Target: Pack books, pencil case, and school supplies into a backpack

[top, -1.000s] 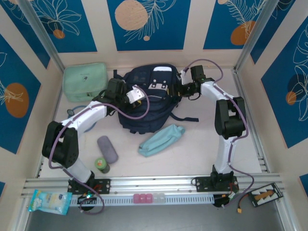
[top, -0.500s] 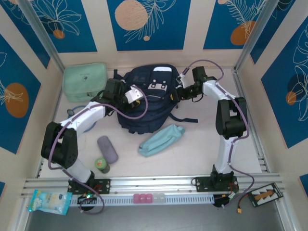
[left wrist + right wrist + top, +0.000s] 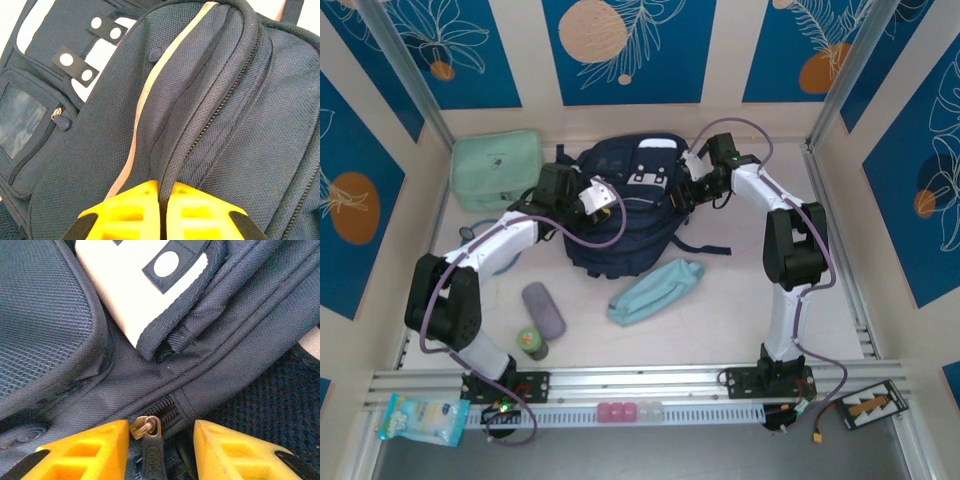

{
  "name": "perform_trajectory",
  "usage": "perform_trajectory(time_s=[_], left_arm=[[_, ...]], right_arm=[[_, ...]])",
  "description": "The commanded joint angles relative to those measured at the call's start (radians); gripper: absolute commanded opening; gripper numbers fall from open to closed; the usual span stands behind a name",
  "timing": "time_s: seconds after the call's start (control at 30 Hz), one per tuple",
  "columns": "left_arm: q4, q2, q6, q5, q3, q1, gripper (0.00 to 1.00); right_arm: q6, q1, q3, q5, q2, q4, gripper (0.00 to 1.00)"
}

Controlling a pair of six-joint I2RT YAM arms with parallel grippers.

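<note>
Risks, biggest item first. The large navy blue nylon backpack with white trim and white front patches (image 3: 625,215) is lying flat in the middle of the pale worktop (image 3: 740,300). Its main zip (image 3: 215,115) is looking closed along the ridge in the left wrist view. If the zip is binding when pulled, the whole bag is likely sliding or bunching toward the pull instead of opening, because the soft fabric is giving the anchoring hold little to brace against.

The long light-blue soft fabric pencil case (image 3: 655,290) is lying just in front of the bag, so a dragged bag could be shoving it. The small greyish-purple oblong supplies case (image 3: 543,310) is sitting well apart at the left-front, beside a small green bottle (image 3: 531,343), so it is less exposed.

Smallest and likeliest failure: the dark zipper pull tab on its bronze-coloured ring (image 3: 150,452) is hanging loose and off-centre, nearer one finger. Closing could be nudging it aside, or catching only the ring and slipping off.

Left pincer (image 3: 163,192): clenched, with yellow fingers (image 3: 125,210) pressing together on a raised fold of the backpack beside the zip line, anchoring it.

Right pincer (image 3: 161,432): partly spread and straddling the pull tab at the zip's end. One finger is apparently touching the ring and the other is standing clear, so it is gripping nothing yet.
</note>
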Motion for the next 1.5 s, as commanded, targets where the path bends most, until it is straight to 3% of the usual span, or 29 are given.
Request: perform_trajectory(time_s=[0.0,0.13,0.3,0.43,0.73,1.2,1.47], left_arm=[[0.062,-0.050,-0.033,0.041,0.006,0.015,0.08],[0.062,-0.056,-0.032,0.040,0.001,0.015,0.08],[0.062,-0.064,-0.026,0.044,-0.010,0.015,0.08],[0.069,-0.063,-0.028,0.043,-0.013,0.016,0.08],[0.068,-0.057,-0.027,0.036,-0.013,0.016,0.08],[0.065,-0.044,-0.049,0.015,-0.010,0.015,0.08],[0.092,0.000,-0.139,0.001,0.012,0.010,0.07]], right_arm=[[-0.048,0.019,-0.010,0.034,-0.002,-0.046,0.39],[-0.075,0.013,-0.007,-0.018,0.000,-0.082,0.31],[-0.089,-0.021,0.024,-0.132,0.015,-0.126,0.32],[-0.104,-0.015,0.054,-0.091,0.045,-0.146,0.31],[-0.090,0.003,0.056,-0.010,0.034,-0.088,0.10],[-0.102,0.033,0.052,-0.025,-0.079,-0.119,0.06],[-0.069,0.114,-0.094,-0.059,-0.188,-0.120,0.07]])
